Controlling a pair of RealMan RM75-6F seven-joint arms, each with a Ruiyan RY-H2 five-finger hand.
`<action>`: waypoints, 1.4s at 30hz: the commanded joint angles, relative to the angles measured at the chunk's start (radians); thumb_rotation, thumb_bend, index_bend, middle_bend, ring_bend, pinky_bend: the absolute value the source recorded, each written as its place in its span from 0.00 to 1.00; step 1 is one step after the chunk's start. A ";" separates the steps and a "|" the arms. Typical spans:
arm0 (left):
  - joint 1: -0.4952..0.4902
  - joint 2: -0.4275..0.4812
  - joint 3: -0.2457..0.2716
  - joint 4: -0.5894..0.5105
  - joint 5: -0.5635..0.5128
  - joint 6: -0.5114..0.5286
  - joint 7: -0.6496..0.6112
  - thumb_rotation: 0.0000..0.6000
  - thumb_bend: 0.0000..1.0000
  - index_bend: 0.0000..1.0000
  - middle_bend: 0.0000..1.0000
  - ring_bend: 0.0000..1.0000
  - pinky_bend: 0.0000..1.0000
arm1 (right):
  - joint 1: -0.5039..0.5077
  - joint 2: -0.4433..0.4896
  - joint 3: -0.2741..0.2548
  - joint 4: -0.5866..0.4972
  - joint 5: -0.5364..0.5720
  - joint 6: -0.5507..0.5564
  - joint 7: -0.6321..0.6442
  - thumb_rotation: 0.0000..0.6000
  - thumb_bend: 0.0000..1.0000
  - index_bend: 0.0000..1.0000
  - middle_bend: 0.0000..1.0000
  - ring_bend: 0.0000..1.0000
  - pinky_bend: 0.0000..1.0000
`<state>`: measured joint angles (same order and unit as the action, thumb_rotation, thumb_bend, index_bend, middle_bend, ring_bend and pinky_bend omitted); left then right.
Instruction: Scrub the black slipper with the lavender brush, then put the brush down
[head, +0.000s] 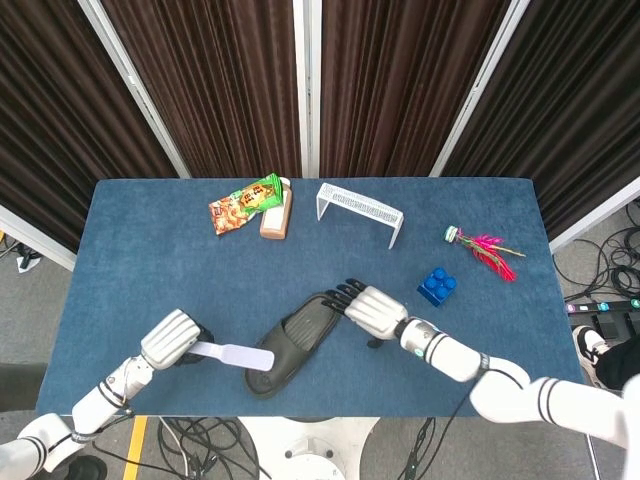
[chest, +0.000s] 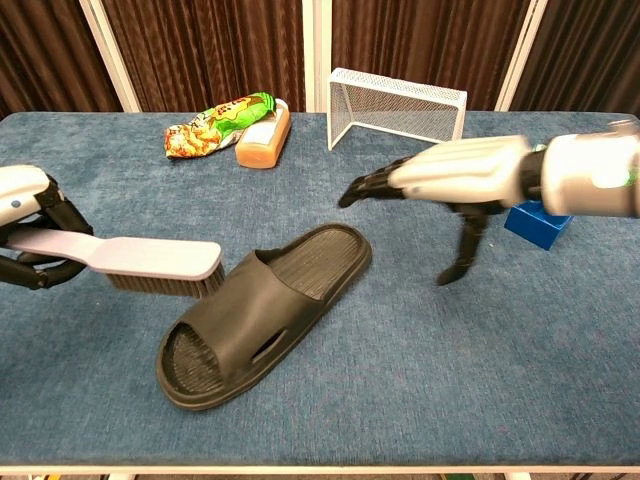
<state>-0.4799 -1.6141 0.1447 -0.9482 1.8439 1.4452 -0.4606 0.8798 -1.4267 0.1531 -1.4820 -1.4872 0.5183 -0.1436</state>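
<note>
The black slipper (head: 291, 343) (chest: 262, 311) lies diagonally at the table's front middle. My left hand (head: 171, 340) (chest: 30, 228) grips the handle of the lavender brush (head: 233, 356) (chest: 134, 260). The brush head hangs bristles down at the slipper's left edge, near the strap. My right hand (head: 369, 310) (chest: 455, 177) hovers with fingers spread just right of the slipper's far end, above the table, holding nothing.
At the back stand a white mesh goal (head: 359, 210) (chest: 398, 105), a snack bag (head: 243, 203) (chest: 215, 122) and an orange bottle. A blue brick (head: 437, 286) (chest: 540, 220) and a pink feathered shuttlecock (head: 482, 246) lie on the right.
</note>
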 joint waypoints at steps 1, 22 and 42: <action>-0.002 -0.001 0.008 -0.006 0.009 0.003 0.019 1.00 0.56 1.00 1.00 1.00 1.00 | 0.068 -0.080 0.016 0.080 0.063 -0.065 -0.056 1.00 0.03 0.00 0.00 0.00 0.00; -0.027 -0.064 -0.010 -0.046 -0.023 -0.056 0.116 1.00 0.56 1.00 1.00 1.00 1.00 | 0.244 -0.305 -0.010 0.323 0.292 -0.127 -0.144 1.00 0.27 0.14 0.22 0.02 0.02; -0.051 -0.160 -0.061 0.105 -0.108 -0.137 0.125 1.00 0.56 1.00 1.00 1.00 1.00 | 0.232 -0.346 0.003 0.328 0.549 0.055 -0.288 1.00 0.33 0.43 0.39 0.25 0.29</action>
<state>-0.5272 -1.7504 0.0894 -0.8773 1.7424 1.3153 -0.3379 1.1054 -1.7680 0.1556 -1.1524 -0.9553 0.5674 -0.4170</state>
